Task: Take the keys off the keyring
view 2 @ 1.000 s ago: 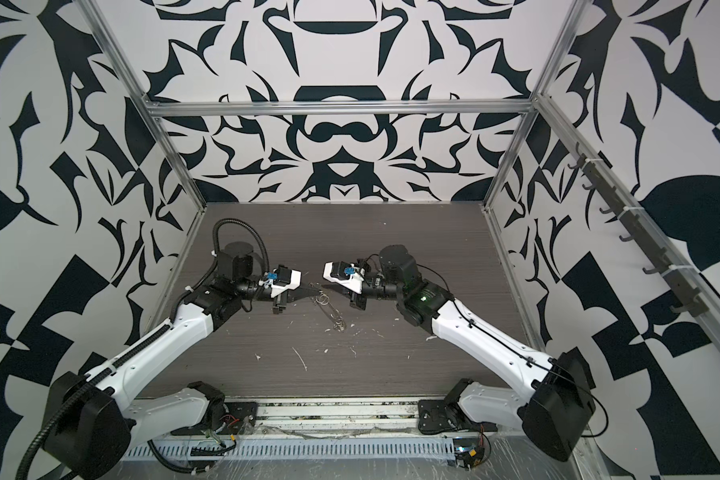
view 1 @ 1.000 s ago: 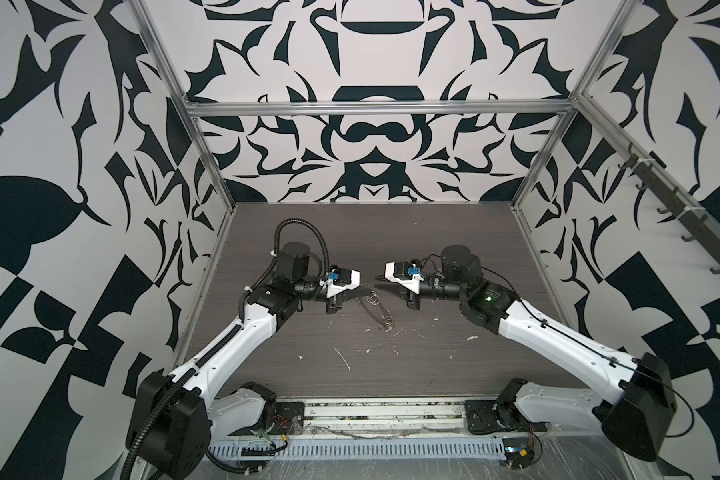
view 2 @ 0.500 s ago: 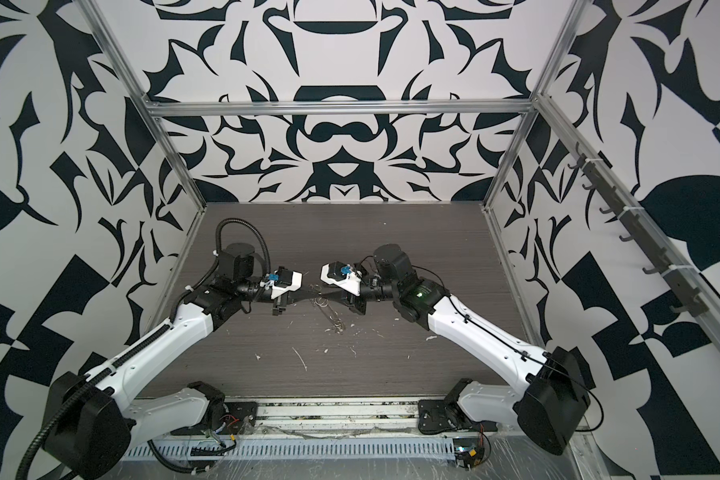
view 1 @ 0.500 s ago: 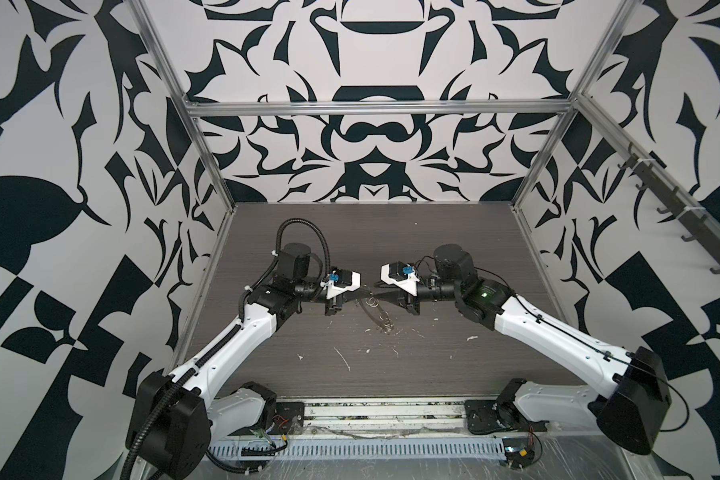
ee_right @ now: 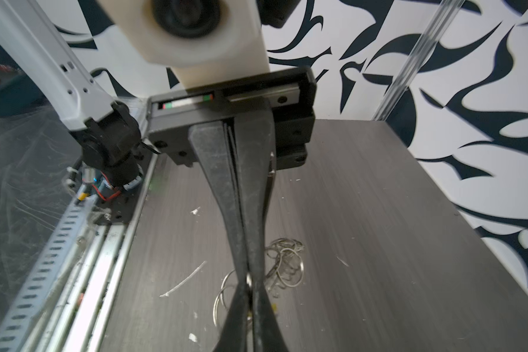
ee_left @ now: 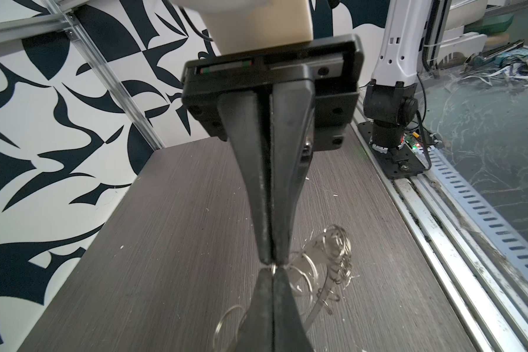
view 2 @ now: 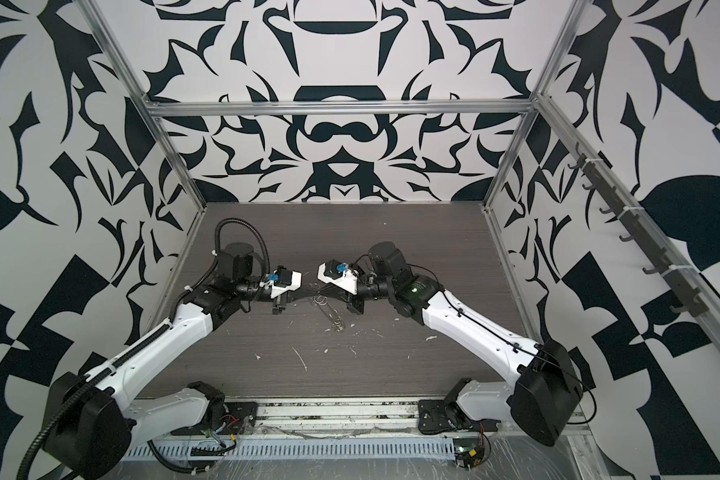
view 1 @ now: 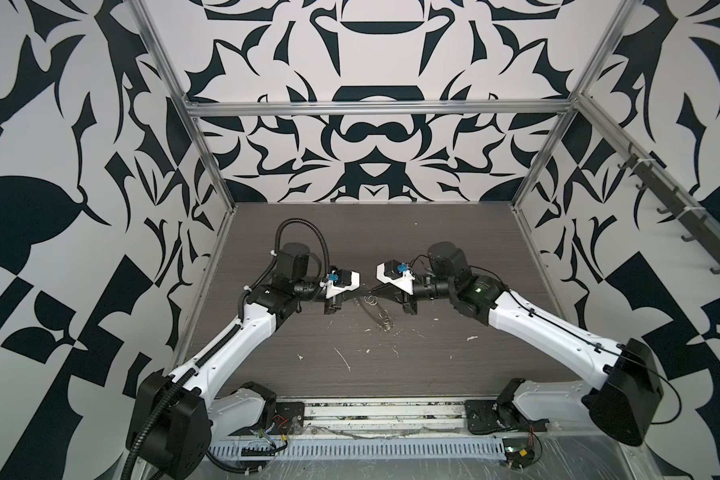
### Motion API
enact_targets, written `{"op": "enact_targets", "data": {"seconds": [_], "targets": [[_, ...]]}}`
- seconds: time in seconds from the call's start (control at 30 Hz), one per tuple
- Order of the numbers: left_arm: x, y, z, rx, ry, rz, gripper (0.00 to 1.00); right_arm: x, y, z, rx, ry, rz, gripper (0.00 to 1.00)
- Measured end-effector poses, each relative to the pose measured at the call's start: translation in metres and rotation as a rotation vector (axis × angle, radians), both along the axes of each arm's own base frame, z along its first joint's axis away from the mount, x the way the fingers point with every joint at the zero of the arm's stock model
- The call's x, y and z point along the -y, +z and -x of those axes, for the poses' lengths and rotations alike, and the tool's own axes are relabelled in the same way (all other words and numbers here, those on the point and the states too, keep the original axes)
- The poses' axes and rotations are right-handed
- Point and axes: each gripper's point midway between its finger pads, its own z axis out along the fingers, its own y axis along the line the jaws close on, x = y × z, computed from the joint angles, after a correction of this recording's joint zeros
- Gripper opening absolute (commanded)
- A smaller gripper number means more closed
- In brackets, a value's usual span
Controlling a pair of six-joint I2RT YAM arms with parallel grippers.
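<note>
Dark grey wood-grain tabletop [view 1: 433,374], white flecks. Enclosure walls [view 1: 371,137] white, black floral pattern. Flat metal keyring [ee_left: 336,247] silver-grey.

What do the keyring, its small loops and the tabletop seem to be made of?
The keyring looks like flat grey metal, with a dull sheen. Its small loops are bright silver wire with shiny highlights, probably steel. The tabletop shows dark matte wood grain, likely laminate.

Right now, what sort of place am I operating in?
Likely a robot test cell: patterned wall panels on an aluminium frame, left arm and right arm mounted by a front rail, grey tabletop.
</note>
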Motion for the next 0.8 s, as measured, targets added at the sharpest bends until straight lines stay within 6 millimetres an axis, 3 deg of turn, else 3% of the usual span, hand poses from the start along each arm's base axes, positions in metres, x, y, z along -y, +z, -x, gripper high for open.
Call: {"op": "enact_targets", "data": {"seconds": [0.03,0.13,0.27,0.4,0.53,0.8], "targets": [[0.0,0.0,0.0,-0.001,-0.001,0.0,0.0,0.0,0.0,0.0,-0.001,0.001,0.001,0.0],[0.0,0.0,0.0,-0.002,0.0,0.001,0.2,0.0,0.0,0.0,0.0,0.002,0.001,0.0],[-0.005,0.009,-0.005,-0.002,0.012,0.038,0.32,0.001,0.001,-0.003,0.007,-0.012,-0.034,0.0],[-0.02,0.024,-0.015,-0.01,0.052,0.097,0.31,0.006,-0.004,-0.005,-0.008,-0.039,-0.114,0.0],[-0.032,0.037,-0.022,-0.028,0.077,0.14,0.22,0.009,-0.004,-0.01,-0.025,-0.063,-0.214,0.0],[-0.033,0.051,-0.027,-0.089,0.058,0.197,0.19,0.004,0.03,-0.016,0.012,-0.058,-0.431,0.0]]}}
